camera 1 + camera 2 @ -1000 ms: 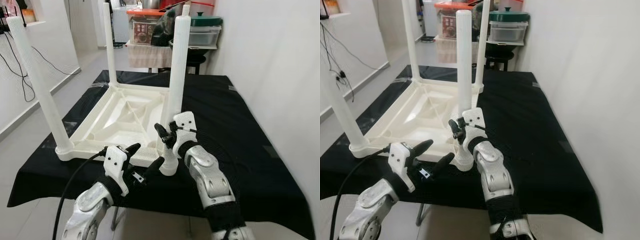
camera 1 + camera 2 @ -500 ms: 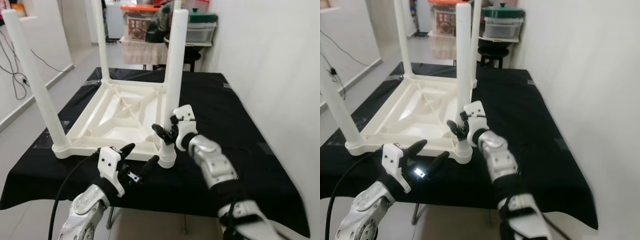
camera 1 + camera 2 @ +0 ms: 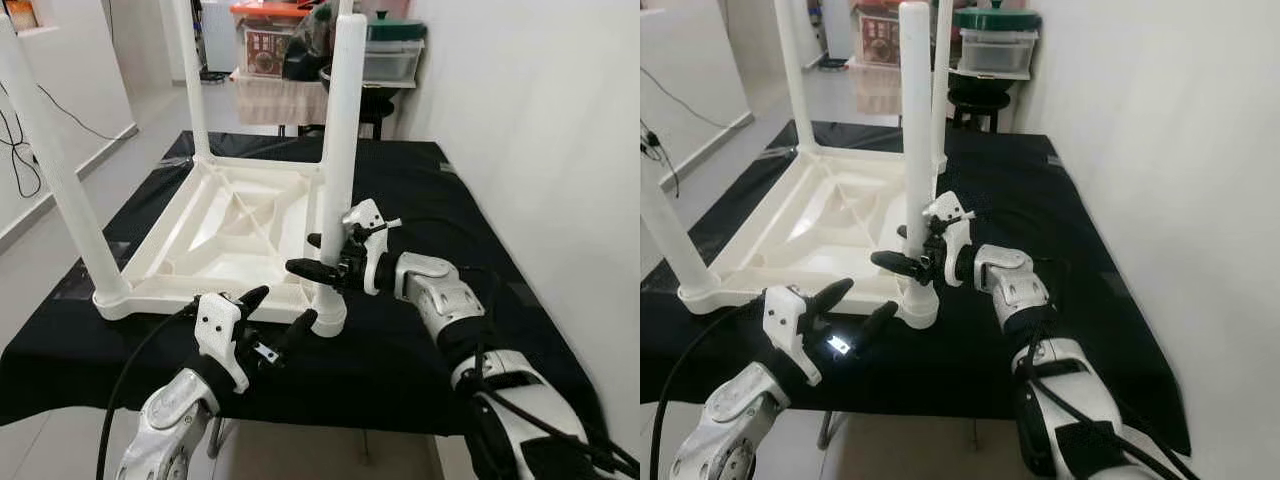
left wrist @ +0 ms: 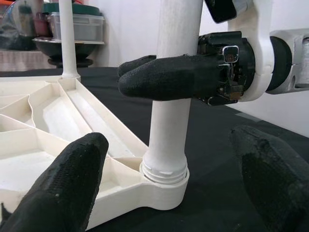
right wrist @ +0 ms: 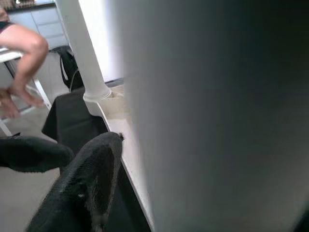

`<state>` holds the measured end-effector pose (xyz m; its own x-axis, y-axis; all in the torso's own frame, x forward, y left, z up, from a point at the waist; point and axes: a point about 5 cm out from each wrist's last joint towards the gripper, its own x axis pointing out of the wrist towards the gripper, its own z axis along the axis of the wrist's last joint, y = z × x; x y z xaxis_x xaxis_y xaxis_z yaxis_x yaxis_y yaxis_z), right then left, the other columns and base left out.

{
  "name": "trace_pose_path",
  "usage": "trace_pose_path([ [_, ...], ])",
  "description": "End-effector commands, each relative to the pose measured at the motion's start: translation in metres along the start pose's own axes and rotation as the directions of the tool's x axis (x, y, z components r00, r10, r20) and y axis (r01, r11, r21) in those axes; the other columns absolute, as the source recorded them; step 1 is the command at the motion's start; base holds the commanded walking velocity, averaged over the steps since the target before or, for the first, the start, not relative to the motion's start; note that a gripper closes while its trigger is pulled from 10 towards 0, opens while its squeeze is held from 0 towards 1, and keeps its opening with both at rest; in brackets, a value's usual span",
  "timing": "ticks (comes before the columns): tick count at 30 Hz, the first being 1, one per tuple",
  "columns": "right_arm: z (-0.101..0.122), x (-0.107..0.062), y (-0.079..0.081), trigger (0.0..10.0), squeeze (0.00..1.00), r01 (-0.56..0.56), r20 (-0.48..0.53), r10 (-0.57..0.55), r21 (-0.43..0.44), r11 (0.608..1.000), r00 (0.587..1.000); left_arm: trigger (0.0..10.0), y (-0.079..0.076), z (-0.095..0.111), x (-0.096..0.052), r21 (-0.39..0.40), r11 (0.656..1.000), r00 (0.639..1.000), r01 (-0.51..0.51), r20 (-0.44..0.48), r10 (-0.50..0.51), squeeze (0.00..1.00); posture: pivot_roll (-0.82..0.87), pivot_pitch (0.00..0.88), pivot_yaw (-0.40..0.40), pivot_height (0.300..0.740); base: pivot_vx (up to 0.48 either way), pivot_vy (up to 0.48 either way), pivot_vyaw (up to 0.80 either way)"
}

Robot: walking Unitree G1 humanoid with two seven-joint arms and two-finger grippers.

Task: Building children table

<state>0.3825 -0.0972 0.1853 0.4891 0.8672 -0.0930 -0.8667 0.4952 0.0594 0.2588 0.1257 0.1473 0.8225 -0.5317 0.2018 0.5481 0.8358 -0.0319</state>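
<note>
Left eye view: upturned white table (image 3: 230, 225) lies on black cloth (image 3: 430, 330), four legs up. Near-right leg (image 3: 338, 150) seated in corner socket (image 3: 328, 318) at near cloth edge. Right gripper (image 3: 318, 255) closed around leg low down, just above socket. Left gripper (image 3: 272, 315) spread open, empty, just before socket.

Step judged: seating leg. Leg best kept upright, twisted and pressed squarely down; table steadied by left gripper at corner so it cannot slide.

No readable writing or brand made out.
</note>
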Motion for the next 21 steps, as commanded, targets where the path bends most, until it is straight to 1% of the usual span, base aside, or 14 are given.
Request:
trace_pose_path([
  [1,-0.001,0.003,0.004,0.0,0.0,-0.069,0.022,0.068,0.02,0.997,0.997,10.0,-0.004,0.002,0.001,-0.001,1.0,1.0,0.009,0.007,-0.009,0.0,0.03,0.0,-0.102,0.74,0.0,0.0,0.0],
  [6,-0.001,-0.001,0.004,0.0,0.0,-0.113,0.053,0.111,0.031,0.993,0.992,10.0,-0.004,0.002,0.002,-0.005,1.0,1.0,0.01,0.006,-0.01,0.0,0.02,0.0,-0.099,0.74,0.0,0.0,0.0],
  [10,-0.005,-0.009,0.001,0.0,0.0,-0.107,0.073,0.104,0.03,0.994,0.992,10.0,-0.004,0.002,0.002,-0.009,1.0,1.0,0.012,0.005,-0.012,0.0,0.01,0.0,-0.094,0.74,0.0,0.0,0.0],
  [12,-0.007,-0.014,-0.002,0.0,0.0,-0.084,0.083,0.081,0.026,0.996,0.993,10.0,-0.004,0.002,0.003,-0.009,1.0,1.0,0.011,0.004,-0.011,0.0,0.01,0.0,-0.091,0.74,0.0,0.0,0.0],
  [14,-0.011,-0.019,-0.006,0.0,0.0,0.001,0.068,-0.002,0.018,1.0,0.998,10.0,-0.003,0.002,0.002,-0.009,1.0,1.0,0.012,0.003,-0.012,0.0,0.0,0.0,-0.093,0.74,0.0,0.0,0.0],
  [15,-0.016,-0.019,-0.008,0.0,0.0,0.076,0.046,-0.077,0.016,0.997,0.996,10.0,-0.002,0.002,0.002,-0.01,1.0,1.0,0.012,0.003,-0.012,0.0,0.0,0.0,-0.093,0.74,0.0,0.0,0.0],
  [16,-0.016,-0.019,-0.008,0.0,0.0,0.076,0.046,-0.077,0.016,0.997,0.996,10.0,-0.002,0.002,0.002,-0.01,1.0,1.0,0.012,0.003,-0.012,0.0,0.0,0.0,-0.093,0.74,0.0,0.0,0.0],
  [17,-0.019,-0.019,-0.009,0.0,0.0,0.127,0.032,-0.127,0.013,0.992,0.991,10.0,-0.002,0.002,0.002,-0.011,1.0,1.0,0.013,0.002,-0.013,0.0,0.0,0.0,-0.093,0.74,0.0,0.0,0.0],
  [18,-0.033,-0.018,-0.012,0.0,0.0,0.671,0.014,-0.673,0.061,0.739,0.739,10.0,0.0,0.002,0.002,-0.01,1.0,1.0,0.013,0.001,-0.013,0.0,0.0,0.0,-0.098,0.74,0.0,0.0,0.0],
  [19,-0.045,-0.003,0.019,0.0,0.0,0.666,0.006,-0.676,0.167,0.727,0.737,10.0,0.001,0.002,0.002,-0.01,1.0,1.0,0.012,0.0,-0.012,0.0,-0.02,0.0,-0.086,0.74,0.0,0.0,0.0],
  [20,-0.045,-0.003,0.019,0.0,0.0,0.666,0.006,-0.676,0.167,0.727,0.737,10.0,0.001,0.002,0.002,-0.01,1.0,1.0,0.012,0.0,-0.012,0.0,-0.02,0.0,-0.086,0.74,0.0,0.0,0.0],
  [21,-0.049,0.005,0.043,0.0,0.0,0.63,0.011,-0.653,0.25,0.735,0.757,10.0,0.002,0.002,0.002,-0.011,1.0,1.0,0.012,0.0,-0.012,0.0,-0.03,0.0,-0.083,0.74,0.0,0.0,0.0],
])
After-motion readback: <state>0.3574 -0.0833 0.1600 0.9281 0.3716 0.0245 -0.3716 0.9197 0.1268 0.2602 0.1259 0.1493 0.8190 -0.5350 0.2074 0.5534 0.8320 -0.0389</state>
